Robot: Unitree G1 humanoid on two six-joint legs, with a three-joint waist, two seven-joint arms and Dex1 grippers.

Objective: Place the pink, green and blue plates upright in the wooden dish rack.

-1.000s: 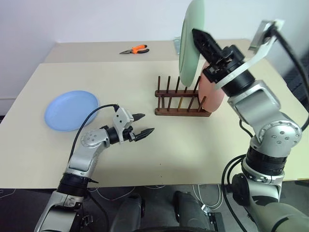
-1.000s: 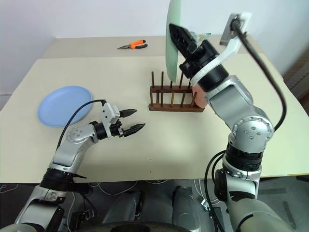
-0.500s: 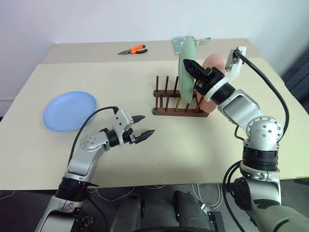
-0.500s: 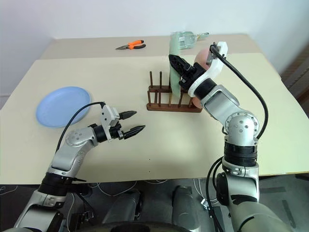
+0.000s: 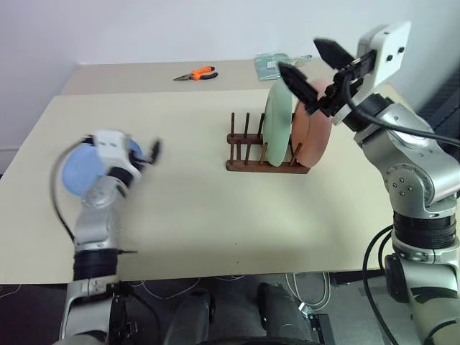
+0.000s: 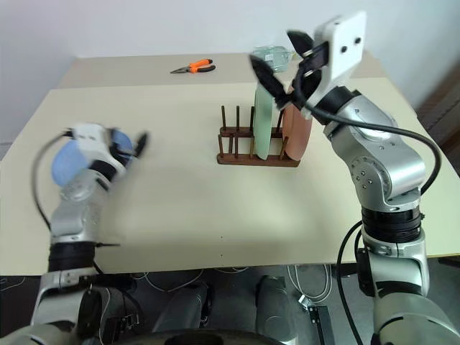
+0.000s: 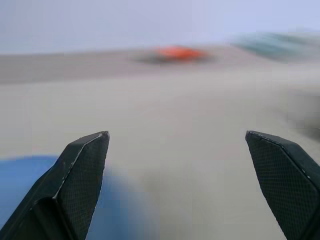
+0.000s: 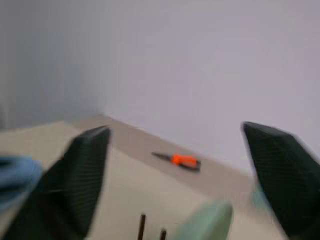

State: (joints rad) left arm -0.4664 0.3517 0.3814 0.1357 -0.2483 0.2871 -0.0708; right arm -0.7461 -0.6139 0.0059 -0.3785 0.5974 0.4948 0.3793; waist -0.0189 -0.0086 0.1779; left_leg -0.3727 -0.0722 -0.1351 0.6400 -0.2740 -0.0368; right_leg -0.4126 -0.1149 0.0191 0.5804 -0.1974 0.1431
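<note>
Green plate (image 5: 274,123) and pink plate (image 5: 313,131) are seen standing upright, side by side, at the right end of the wooden dish rack (image 5: 264,155), near the middle of the tabletop (image 5: 215,215). Several pegs toward the rack's left end are unfilled.

Blue plate (image 5: 77,169) is found lying flat at the left of the tabletop, well apart from the rack, partly hidden behind the left arm.

Right hand (image 5: 307,60) is held above the two racked plates, fingers spread wide, nothing gripped. Left hand (image 7: 182,185) is blurred in the head views, just beside the blue plate; in its wrist view the fingers are wide apart and empty, with blue plate edge below one finger.

Orange-handled pliers (image 5: 197,73) and a clear packet (image 5: 277,63) are noted on the far tabletop, unrelated.

Step judged: two plates racked, the blue one to be fetched. Next move calls for a pinch on the blue plate's rim by the left hand, a lift, a turn to vertical, and lowering between free pegs beside the green plate.
</note>
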